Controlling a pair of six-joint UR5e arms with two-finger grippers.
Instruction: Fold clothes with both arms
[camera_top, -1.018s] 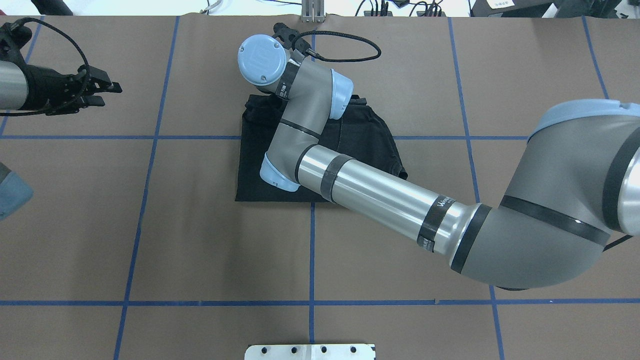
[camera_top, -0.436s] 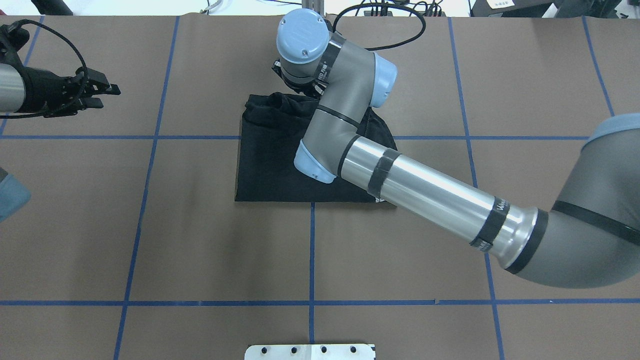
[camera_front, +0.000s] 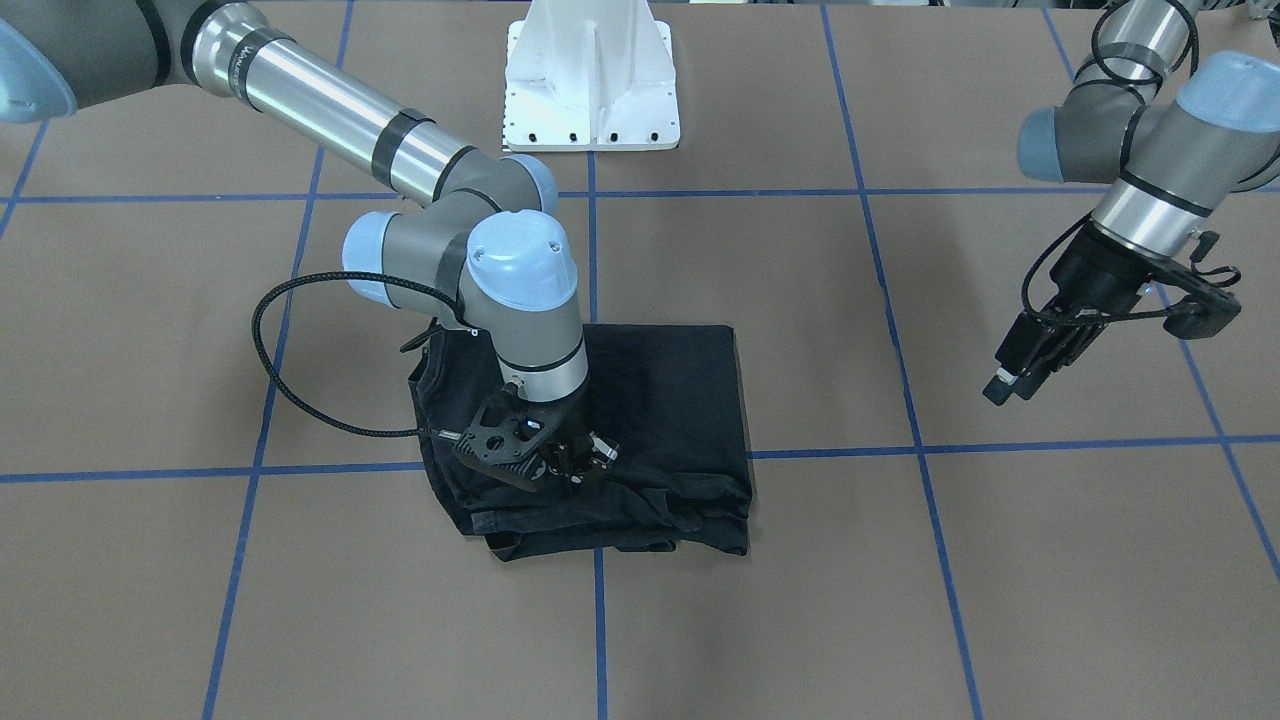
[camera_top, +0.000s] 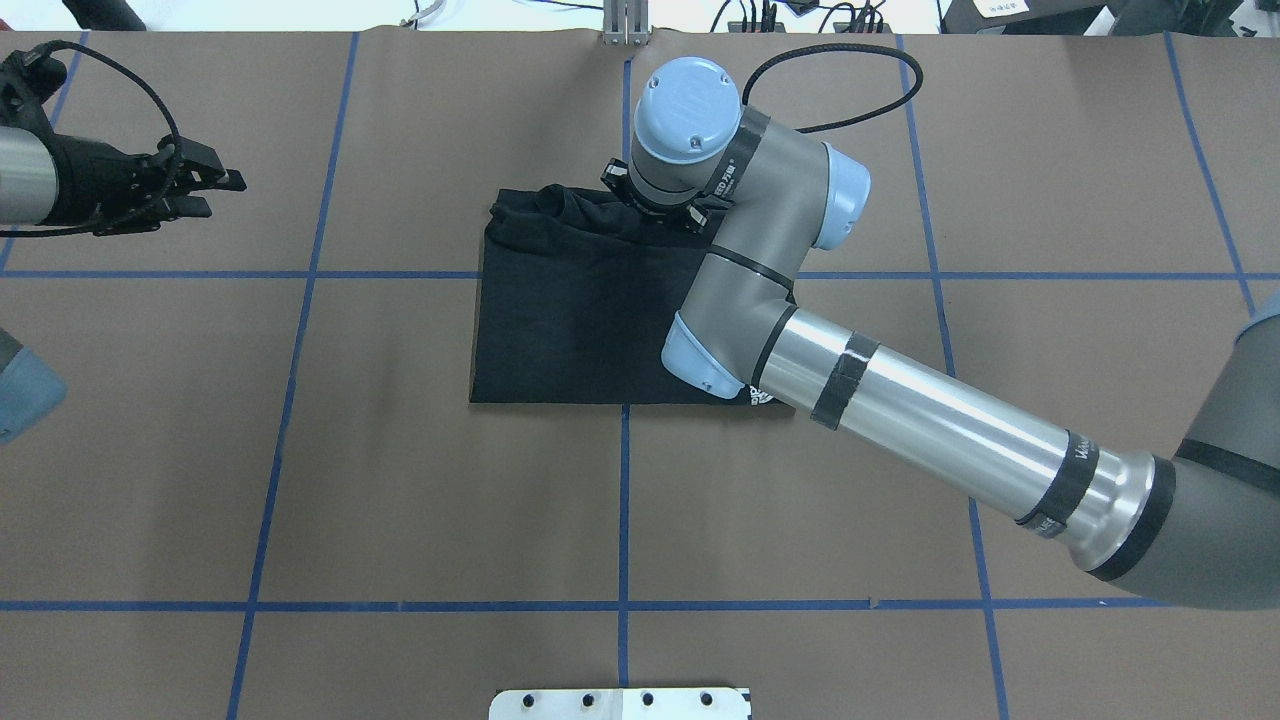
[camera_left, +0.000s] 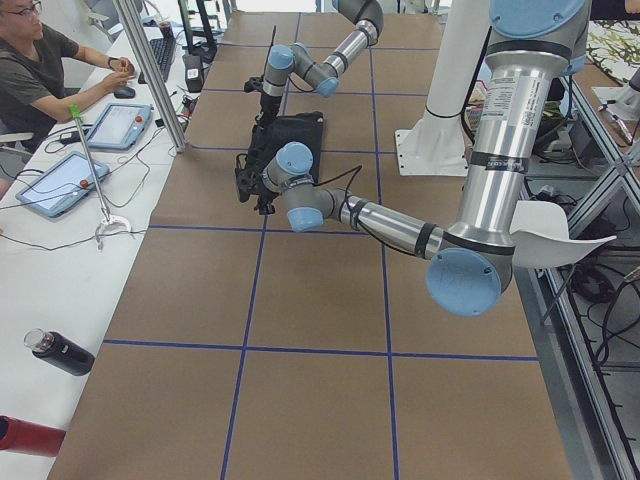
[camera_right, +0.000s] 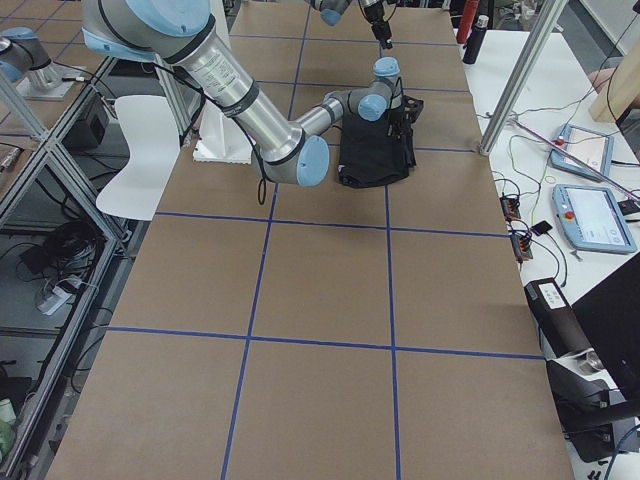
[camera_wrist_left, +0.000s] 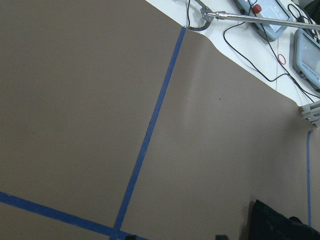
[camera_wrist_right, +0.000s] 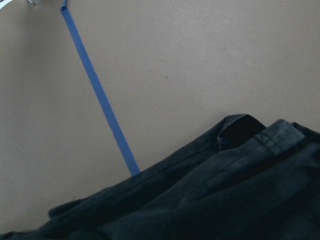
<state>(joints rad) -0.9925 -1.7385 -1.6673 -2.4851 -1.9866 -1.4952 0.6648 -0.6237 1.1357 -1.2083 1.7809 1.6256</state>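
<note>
While the right arm (camera_top: 900, 410) reaches in across the table (camera_top: 400, 500), you find the black T-shirt (camera_top: 560, 320) lying folded into a rough rectangle at the middle. It covers the crossing of the blue tape lines (camera_top: 624, 500). Its near edge, toward the robot's white base (camera_front: 592, 80), runs straight and flat. Its far edge is rumpled, with loose folds and a stitched hem that show in the right wrist view.

The right gripper (camera_front: 572, 468) points straight down at that far, rumpled edge, about midway along it, with its tips down at the dark cloth. You cannot tell whether its fingers are spread or pinched on fabric: black on black hides them from the front, and the wrist covers them from above.

The left gripper (camera_top: 222, 192) hangs above bare table well to the left of the shirt, on the far half. It holds nothing, and its two fingers stand about half open. Its wrist camera looks over bare table, with only a corner of the shirt at the lower right.
</note>
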